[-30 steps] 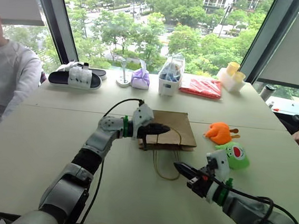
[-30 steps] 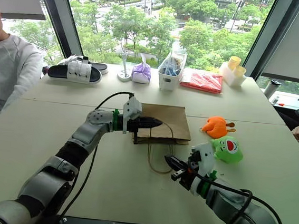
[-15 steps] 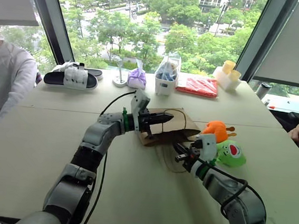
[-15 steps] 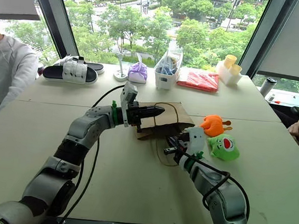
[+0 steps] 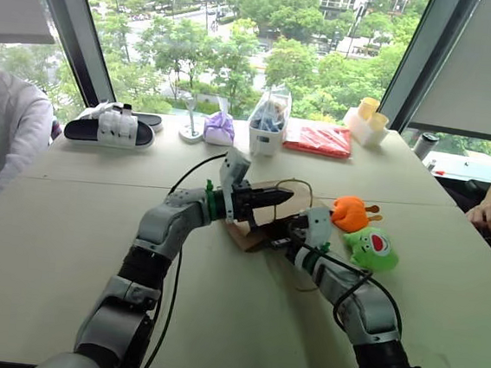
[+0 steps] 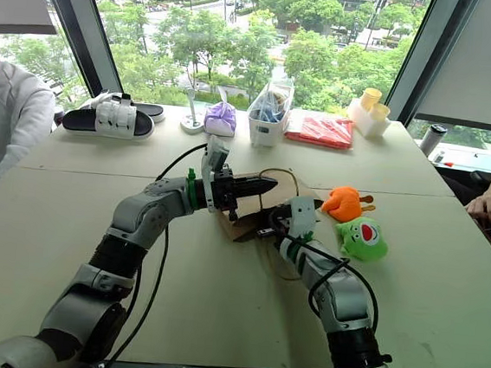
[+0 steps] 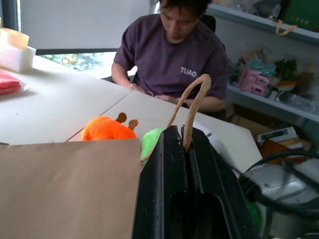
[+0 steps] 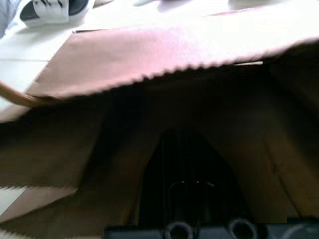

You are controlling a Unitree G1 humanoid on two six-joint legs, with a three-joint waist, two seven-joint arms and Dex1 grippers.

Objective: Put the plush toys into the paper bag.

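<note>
Paper bag point(image 5: 264, 212) lies near the centre of the tabletop point(image 5: 66, 236), its mouth end lifted off the surface. Left claw point(image 7: 187, 142) is pressed together on one tan cord handle point(image 7: 195, 99) of the bag; in the left wrist view the cord loop rises from between the two black fingers, with the flat brown bag wall alongside. Right claw point(image 6: 267, 231) is pressed together, holding nothing, and its tip sits inside the bag's mouth; the right wrist view looks along the dark fingers point(image 8: 192, 164) into the brown interior, under the serrated upper edge. Orange bird-like plush toy point(image 5: 351, 213) lies on the tabletop at about 3 o'clock from the bag, near it but apart. Green round plush toy point(image 5: 370, 248) with the red-and-white mouth lies just beside the orange one, at its 5 o'clock. Both toys are outside the bag. Along the far edge by the window: black-and-white sandals point(image 5: 110, 126), a purple wrapped bundle point(image 5: 220, 128), a clear plastic bag of blue items point(image 5: 269, 121), a red packet point(image 5: 319, 139). One person sits at 9 o'clock, another at 3 o'clock.
</note>
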